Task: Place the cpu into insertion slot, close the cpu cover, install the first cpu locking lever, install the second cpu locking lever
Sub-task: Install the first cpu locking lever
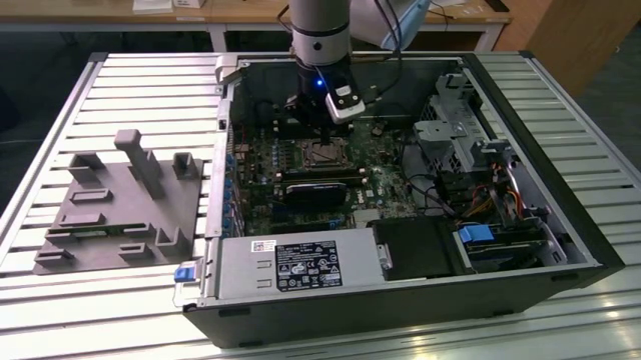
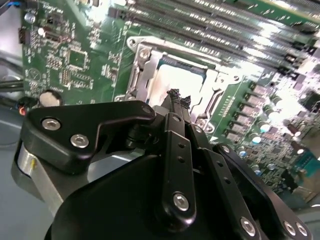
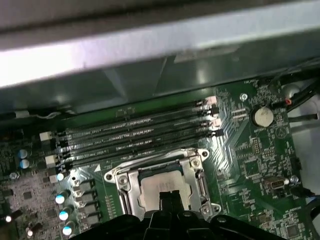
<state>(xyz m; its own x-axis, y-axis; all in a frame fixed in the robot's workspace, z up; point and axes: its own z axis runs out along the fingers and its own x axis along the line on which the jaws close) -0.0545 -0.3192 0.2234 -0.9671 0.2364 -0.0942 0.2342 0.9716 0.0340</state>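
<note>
The cpu point(image 3: 162, 186) lies flat in the insertion slot point(image 3: 195, 181), its silvery top showing bright in both wrist views, straight under the tips of my claw point(image 3: 168, 198). The cpu cover point(image 3: 125, 176) is down over it as a thin silver frame, and the chip shows through its square cut-out. In the second wrist view the same chip point(image 2: 186, 78) sits inside the frame point(image 2: 141, 74), with my claw point(image 2: 176, 98) poised just above its near edge.

My two fingertips stand pressed together, with no gap between them, and they have hold of nothing. Whether the tips actually touch the chip or hang a little above it, I cannot tell.

Past the slot from my claw run the long black memory slots point(image 3: 135, 135), side by side, on the green circuit board point(image 3: 250, 150). A round silver coin battery point(image 3: 261, 116) sits off to one side of them.

In the exterior view my claw point(image 1: 329, 139) reaches down into the open computer case point(image 1: 561, 247), directly over the slot point(image 1: 323, 155). Nearer the camera than my claw is a black fan block point(image 1: 311, 195), and beyond that the grey power supply box point(image 1: 290, 262) with its label. The case lies on a slatted metal worktop point(image 1: 130, 82). Toward the exterior view's left of my claw, outside the case, stands a grey holder point(image 1: 120, 206) with upright posts.
</note>
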